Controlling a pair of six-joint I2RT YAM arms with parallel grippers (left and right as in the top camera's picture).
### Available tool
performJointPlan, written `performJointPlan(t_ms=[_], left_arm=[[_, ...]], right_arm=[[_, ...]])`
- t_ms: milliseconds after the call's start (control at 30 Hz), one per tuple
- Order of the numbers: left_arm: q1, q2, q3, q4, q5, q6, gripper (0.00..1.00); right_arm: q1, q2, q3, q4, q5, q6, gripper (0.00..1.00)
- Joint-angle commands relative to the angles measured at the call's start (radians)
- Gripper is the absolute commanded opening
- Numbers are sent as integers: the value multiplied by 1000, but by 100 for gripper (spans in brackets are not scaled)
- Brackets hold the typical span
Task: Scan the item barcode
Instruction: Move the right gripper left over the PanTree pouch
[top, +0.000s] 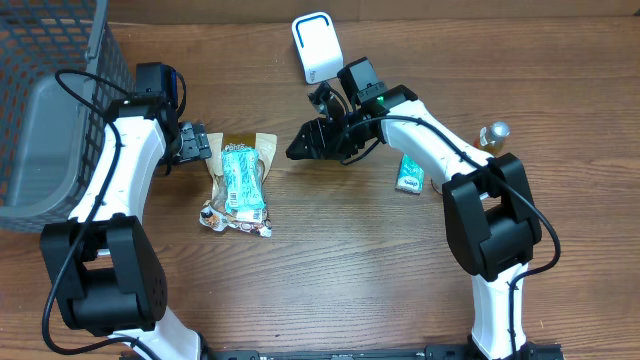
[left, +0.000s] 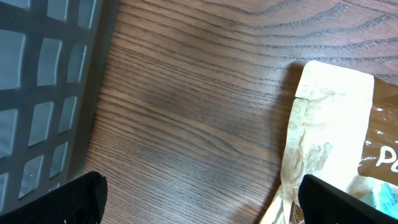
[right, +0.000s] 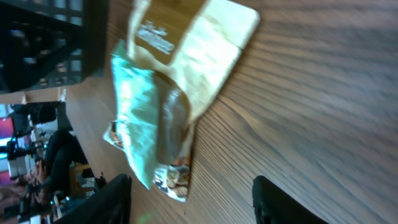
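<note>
Two blunt black fingertips (left: 84, 198) of the left pincer (left: 199, 208) sit in the bottom corners of the left wrist view. They are spread wide and released, with only dark, fine-grained wooden counter (left: 186, 112) between them. The right fingertip sits at the crinkled tan edge of the snack pouch (top: 240, 185). The pouch lies flat on the counter between the two arms. It is a long, matte, paper-like rectangle with a glossy teal packet lying on top. A clear patch at its lower end shows brownish lumps. To the left stands a grey plastic basket (top: 50, 110) with a square lattice wall. The right pincer (right: 199, 202) hangs near the pouch's upper right corner, apart from it, its jaws parted and grasping nothing. Behind the right arm, at the counter's far edge, is a smooth white scanner (top: 315, 47) with rounded corners. A small teal packet (top: 411, 172) lies flat beside that arm. A bottle with a round silver cap (top: 494, 132) stands further right.
</note>
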Motion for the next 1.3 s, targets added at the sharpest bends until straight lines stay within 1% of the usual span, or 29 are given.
performJointPlan(t_ms=[0, 33, 67, 100, 200, 267, 600, 900, 1267], left_arm=[[-5, -1, 5, 2, -13, 4, 100], [-5, -1, 5, 2, -13, 4, 100], [-5, -1, 5, 2, -13, 4, 99], [-5, -1, 5, 2, -13, 4, 100], [-5, -1, 5, 2, -13, 4, 100], [-5, -1, 5, 2, -13, 4, 100], [-5, -1, 5, 2, -13, 4, 100], [-5, -1, 5, 2, -13, 4, 100], [-5, -1, 5, 2, -13, 4, 100]], right_arm=[[21, -18, 16, 14, -14, -28, 63], [28, -19, 14, 14, 9, -28, 71], [35, -18, 14, 13, 43, -28, 96], [39, -18, 14, 13, 73, -28, 100], [55, -18, 14, -3, 197, -28, 100], [60, -18, 14, -6, 227, -28, 100], [60, -18, 14, 7, 230, -28, 100], [60, -18, 14, 17, 334, -28, 100], [60, -18, 14, 17, 333, -28, 100]])
